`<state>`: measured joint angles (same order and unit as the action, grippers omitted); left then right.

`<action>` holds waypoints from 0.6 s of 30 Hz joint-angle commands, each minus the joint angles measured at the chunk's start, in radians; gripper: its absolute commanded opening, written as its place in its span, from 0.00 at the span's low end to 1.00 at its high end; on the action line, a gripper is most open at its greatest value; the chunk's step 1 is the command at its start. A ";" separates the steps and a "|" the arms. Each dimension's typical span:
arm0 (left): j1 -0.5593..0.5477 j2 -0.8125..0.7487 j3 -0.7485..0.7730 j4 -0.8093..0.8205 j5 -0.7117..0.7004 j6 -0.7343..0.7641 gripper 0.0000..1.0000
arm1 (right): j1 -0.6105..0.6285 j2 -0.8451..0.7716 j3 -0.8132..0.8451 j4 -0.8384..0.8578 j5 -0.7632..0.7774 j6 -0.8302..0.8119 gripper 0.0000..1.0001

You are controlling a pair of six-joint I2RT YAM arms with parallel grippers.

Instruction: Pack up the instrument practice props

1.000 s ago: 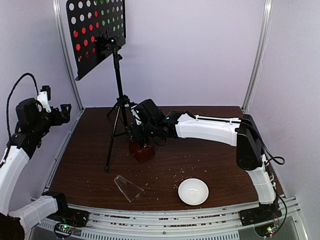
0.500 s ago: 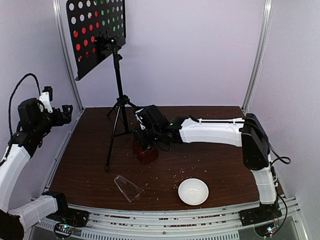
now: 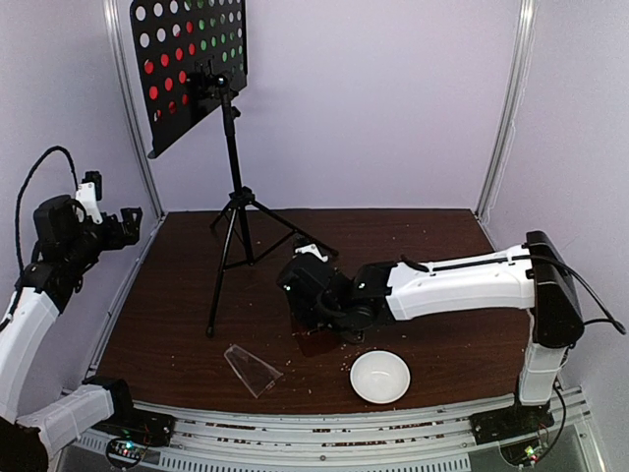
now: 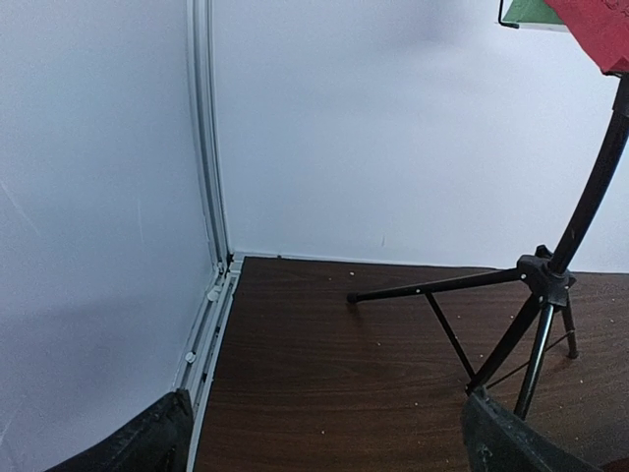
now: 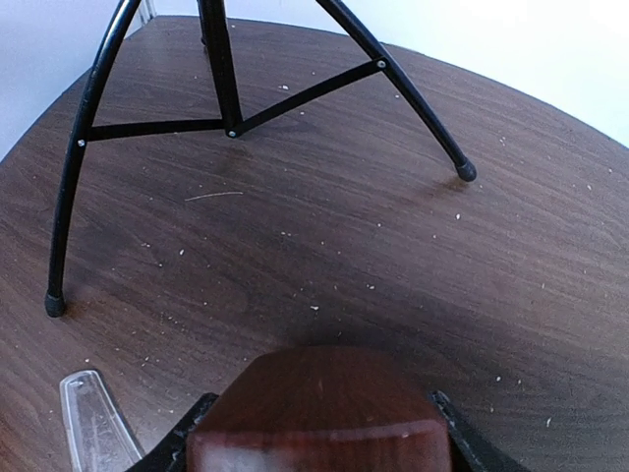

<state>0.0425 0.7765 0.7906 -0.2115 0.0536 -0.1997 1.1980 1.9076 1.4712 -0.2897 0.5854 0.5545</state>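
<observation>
- Right end effector (image 5: 319,447): part-closed, fingers clamped on both flanks of the red-brown metronome (image 5: 319,408). It sits low over the counter (image 3: 432,246); can't tell if it's lifted or touching down.
- Step, my read: metronome is in hand with its cover off. Stand and sheets are not yet dealt with.
- Clear cover (image 3: 253,369) lies on its side just left of that end effector, toward the counter's near edge and apart from the metronome.
- Next move, my read: bring the metronome to the cover, or park it upright beside it. That calls for a level carry, then a separate pick on the cover, which is thin, clear and lying down, so an awkward grasp.
- White bowl (image 3: 380,377) is near, right of the end effector on the near-edge side. Not a task item; keep the wrist off it.
- Ahead of the end effector: legs of the music stand (image 3: 232,167), one foot ahead-right, one ahead-left, with open counter between them and the metronome.
- Room: bare counter lies right of the end effector and on toward the back wall (image 3: 373,98). The near edge and rail (image 3: 344,423) sit close behind cover and bowl, so little margin there.
- Left end effector (image 4: 324,452): wide open, empty, raised by the counter's left edge, well apart from everything. Stand legs are to its right, red and green sheets (image 4: 590,25) above-right on the stand.
</observation>
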 commanded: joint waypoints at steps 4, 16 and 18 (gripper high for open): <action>0.005 -0.026 -0.014 0.030 -0.028 0.011 0.98 | 0.106 -0.053 -0.021 -0.033 0.131 0.252 0.47; 0.006 0.012 -0.005 0.029 -0.036 0.022 0.98 | 0.194 -0.007 0.013 -0.063 0.181 0.354 0.63; 0.006 0.014 -0.008 0.030 -0.036 0.022 0.98 | 0.202 -0.006 0.029 -0.076 0.186 0.353 0.79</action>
<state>0.0429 0.7937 0.7872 -0.2115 0.0322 -0.1982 1.3804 1.8980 1.4509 -0.3435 0.7094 0.8646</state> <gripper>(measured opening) 0.982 0.680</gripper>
